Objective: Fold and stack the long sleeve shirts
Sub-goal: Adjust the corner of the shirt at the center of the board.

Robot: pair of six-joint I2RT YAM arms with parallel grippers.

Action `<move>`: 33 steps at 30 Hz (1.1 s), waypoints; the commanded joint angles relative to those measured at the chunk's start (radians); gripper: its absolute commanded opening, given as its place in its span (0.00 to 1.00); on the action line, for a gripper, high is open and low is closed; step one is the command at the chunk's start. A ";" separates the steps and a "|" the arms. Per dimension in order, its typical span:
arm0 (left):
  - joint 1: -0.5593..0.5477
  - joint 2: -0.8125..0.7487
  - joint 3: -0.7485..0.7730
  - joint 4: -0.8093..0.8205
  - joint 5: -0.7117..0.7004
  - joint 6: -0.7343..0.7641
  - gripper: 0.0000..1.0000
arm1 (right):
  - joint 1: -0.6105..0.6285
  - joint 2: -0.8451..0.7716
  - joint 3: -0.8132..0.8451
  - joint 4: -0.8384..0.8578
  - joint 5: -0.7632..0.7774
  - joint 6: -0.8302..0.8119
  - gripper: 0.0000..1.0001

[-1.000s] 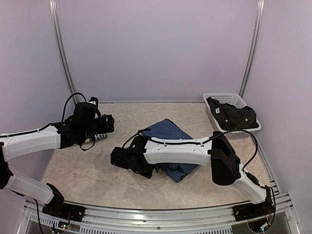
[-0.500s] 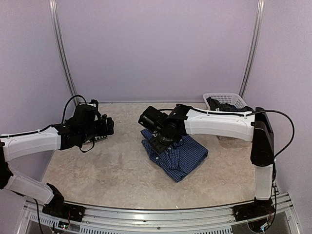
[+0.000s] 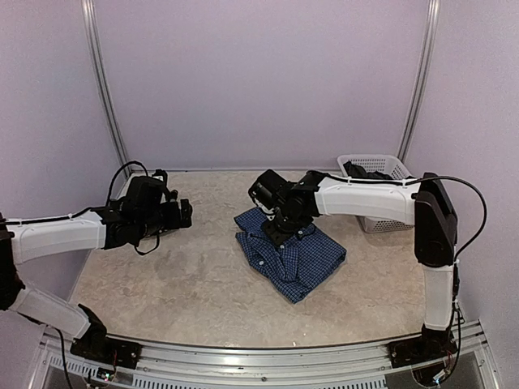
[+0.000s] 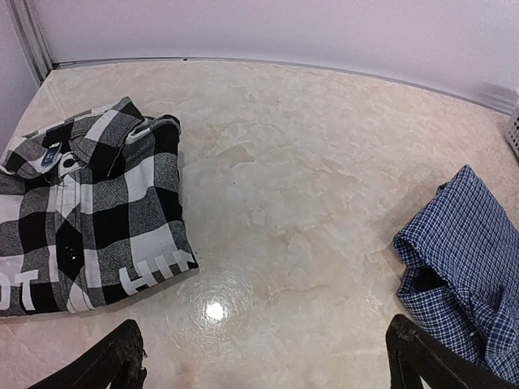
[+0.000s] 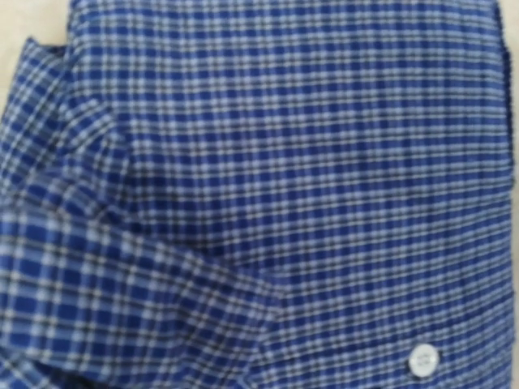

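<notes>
The blue checked shirt (image 3: 292, 258) lies folded in a bundle mid-table, and it also shows at the right of the left wrist view (image 4: 466, 267). My right gripper (image 3: 276, 227) points down onto the shirt's far left edge. Its wrist view is filled by the blue cloth (image 5: 284, 178) and a white button (image 5: 422, 359), with no fingers showing. The black-and-white plaid shirt (image 4: 89, 219) lies folded at the left. The left arm hides it from the top camera. My left gripper (image 4: 268, 365) hovers open over bare table between the two shirts.
A white basket (image 3: 388, 160) with a dark garment (image 3: 381, 172) in it stands at the back right, and its edge shows in the left wrist view (image 4: 513, 130). Purple walls close off the table at the back and both sides.
The right arm swung from the shirt's near left side over to its far edge. The blue shirt stayed a folded bundle. The left arm barely moved.
</notes>
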 commanded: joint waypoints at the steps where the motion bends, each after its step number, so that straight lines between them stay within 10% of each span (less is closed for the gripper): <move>1: 0.006 0.013 -0.002 0.024 0.011 0.007 0.99 | 0.006 0.004 -0.036 0.012 -0.034 0.002 0.52; 33: 0.006 0.029 -0.009 0.030 0.032 -0.002 0.99 | 0.097 0.112 -0.014 -0.053 0.023 0.051 0.52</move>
